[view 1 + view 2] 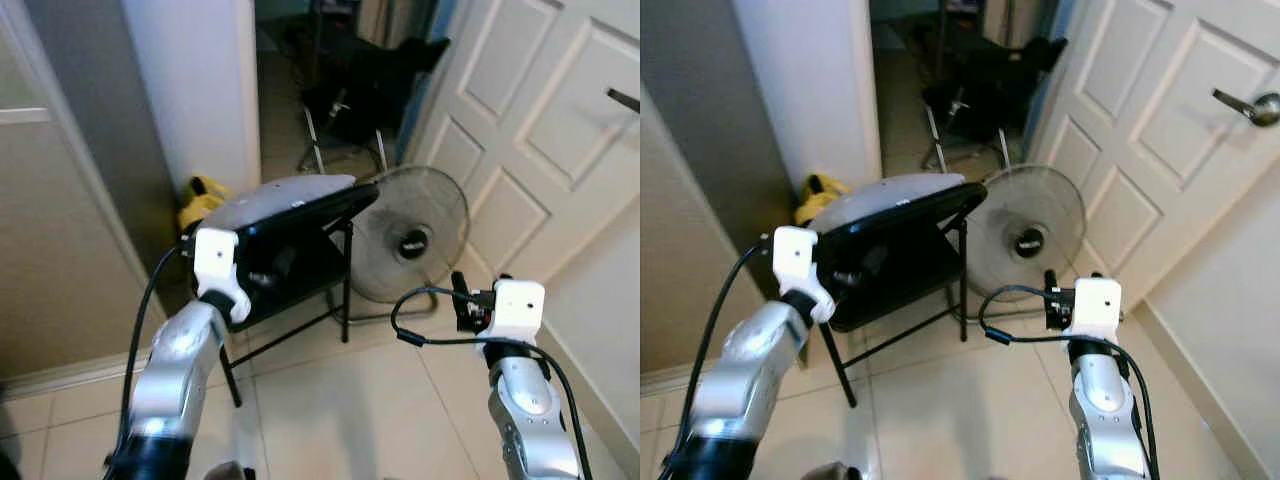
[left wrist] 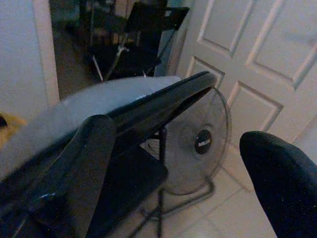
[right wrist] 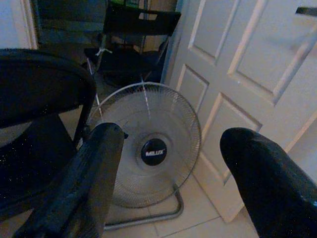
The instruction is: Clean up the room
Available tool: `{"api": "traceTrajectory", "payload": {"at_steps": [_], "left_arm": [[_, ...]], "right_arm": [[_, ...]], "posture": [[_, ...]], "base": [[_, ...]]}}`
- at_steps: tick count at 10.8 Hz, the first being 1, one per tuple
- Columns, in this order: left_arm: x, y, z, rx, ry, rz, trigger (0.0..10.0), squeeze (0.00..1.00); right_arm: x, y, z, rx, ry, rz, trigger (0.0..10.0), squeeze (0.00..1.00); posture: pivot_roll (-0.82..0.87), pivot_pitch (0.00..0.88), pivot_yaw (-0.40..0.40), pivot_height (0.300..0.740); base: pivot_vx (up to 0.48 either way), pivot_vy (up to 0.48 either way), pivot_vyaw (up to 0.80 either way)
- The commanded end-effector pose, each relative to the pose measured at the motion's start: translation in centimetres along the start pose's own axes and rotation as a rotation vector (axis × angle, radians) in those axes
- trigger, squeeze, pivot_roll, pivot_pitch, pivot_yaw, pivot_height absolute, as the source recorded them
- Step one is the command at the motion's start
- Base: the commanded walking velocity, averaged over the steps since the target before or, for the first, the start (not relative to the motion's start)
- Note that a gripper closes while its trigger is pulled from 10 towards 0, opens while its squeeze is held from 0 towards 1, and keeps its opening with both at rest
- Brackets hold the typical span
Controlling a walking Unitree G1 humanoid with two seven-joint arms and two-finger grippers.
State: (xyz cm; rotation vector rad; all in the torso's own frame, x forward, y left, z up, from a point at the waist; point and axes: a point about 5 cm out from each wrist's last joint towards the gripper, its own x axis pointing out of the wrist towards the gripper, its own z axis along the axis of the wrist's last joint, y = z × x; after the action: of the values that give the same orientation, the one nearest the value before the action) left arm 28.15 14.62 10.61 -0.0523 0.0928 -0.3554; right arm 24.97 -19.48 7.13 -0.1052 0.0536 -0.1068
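Here, at the far left, a yellow object [image 1: 200, 200] lies on the floor [image 1: 340, 400] against the white wall, partly hidden. Next comes the left hand [image 2: 178, 163], raised close to the back of a black folding chair [image 1: 300, 240]. Its two fingers [image 2: 84, 168] are spread wide; one finger lies against the edge of the chair's back and the other stands free, so it grips nothing yet. The back carries a grey panel and is tilted. I think the chair is stiff and moderately heavy, with hinged legs that may fold or swing when lifted, so the top edge of the back or a frame tube looks like the safest place to hold.

Further right, a round floor fan [image 1: 412, 235] stands just beside the chair, before a white panelled door [image 1: 1160, 140]. Its wire cage looks light and easy to bend, so the base tube is better for grasping. The right hand [image 3: 171, 163] hovers well apart from the fan, pointing at it, with its fingers wide apart and empty.
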Motion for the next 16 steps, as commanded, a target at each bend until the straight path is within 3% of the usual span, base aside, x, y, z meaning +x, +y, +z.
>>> {"api": "traceTrajectory", "payload": {"at_steps": [1, 2, 3, 4, 5, 7, 8, 10, 11, 12, 13, 16], "left_arm": [[-0.1, -0.3, 0.9, 0.052, -0.048, -0.005, 10.0, 0.00], [-0.3, 0.0, 1.4, 0.063, -0.060, 0.024, 10.0, 0.00], [0.3, 0.5, 3.0, 0.143, -0.098, 0.101, 10.0, 0.00], [0.8, 0.6, 3.0, 0.081, -0.099, 0.115, 10.0, 1.00], [1.1, 0.5, 2.1, 0.117, -0.045, 0.105, 10.0, 1.00], [1.6, 1.7, 0.5, -0.021, 0.017, 0.184, 10.0, 1.00], [1.6, 1.5, -0.3, -0.049, 0.048, 0.186, 10.0, 1.00], [2.0, 1.1, -0.2, -0.061, 0.039, 0.170, 10.0, 1.00], [2.3, 0.9, 0.3, -0.029, 0.022, 0.152, 10.0, 1.00], [2.6, 0.8, 0.5, 0.053, 0.026, 0.147, 10.0, 0.00], [2.8, 0.9, 0.8, 0.069, 0.009, 0.132, 10.0, 0.00], [2.6, 0.9, 0.8, 0.043, -0.004, 0.126, 10.0, 0.00]], "right_arm": [[-0.2, -0.4, 0.2, -0.019, -0.001, 0.004, 10.0, 0.00], [-0.2, -0.7, 0.3, -0.022, -0.008, -0.007, 10.0, 0.00], [0.2, -1.7, 2.4, -0.039, -0.122, -0.065, 10.0, 0.00], [0.4, -1.6, 3.0, 0.039, -0.145, -0.066, 10.0, 1.00], [0.5, -1.5, 2.9, 0.063, -0.126, -0.064, 10.0, 1.00], [1.0, -0.8, 2.3, 0.024, -0.063, -0.019, 10.0, 1.00], [1.1, -0.8, 2.4, 0.013, -0.063, -0.016, 10.0, 1.00], [1.2, -1.0, 2.3, 0.076, -0.064, -0.011, 10.0, 1.00], [1.4, -0.9, 2.1, 0.081, -0.052, -0.014, 10.0, 1.00], [1.7, -0.9, 1.7, 0.052, -0.023, -0.022, 10.0, 1.00], [1.8, -0.8, 1.6, 0.037, -0.008, -0.019, 10.0, 0.00], [2.0, -0.6, 1.4, 0.033, -0.004, -0.002, 10.0, 0.00]], "posture": [[-0.02, 0.000, -0.073, 0.740], [-0.02, 0.000, -0.075, 0.740], [-0.02, 0.000, -0.075, 0.740], [-0.03, 0.000, -0.070, 0.740], [-0.03, 0.000, -0.067, 0.740], [-0.04, 0.000, -0.058, 0.740], [-0.04, 0.000, -0.060, 0.740], [-0.04, 0.000, -0.062, 0.740], [-0.04, 0.000, -0.059, 0.740], [-0.04, 0.000, -0.060, 0.740], [-0.04, 0.000, -0.059, 0.740], [-0.04, 0.000, -0.056, 0.740]], "base": [[0.000, 0.000, 0.00], [0.000, 0.000, 0.00], [0.000, 0.000, 0.00], [0.000, 0.000, 0.00], [0.000, 0.000, 0.00], [0.000, 0.000, 0.00], [0.000, 0.000, 0.00], [0.000, 0.000, 0.00], [0.000, 0.000, 0.00], [0.000, 0.000, 0.00], [0.000, 0.000, 0.00], [0.000, -0.320, 0.00]]}}
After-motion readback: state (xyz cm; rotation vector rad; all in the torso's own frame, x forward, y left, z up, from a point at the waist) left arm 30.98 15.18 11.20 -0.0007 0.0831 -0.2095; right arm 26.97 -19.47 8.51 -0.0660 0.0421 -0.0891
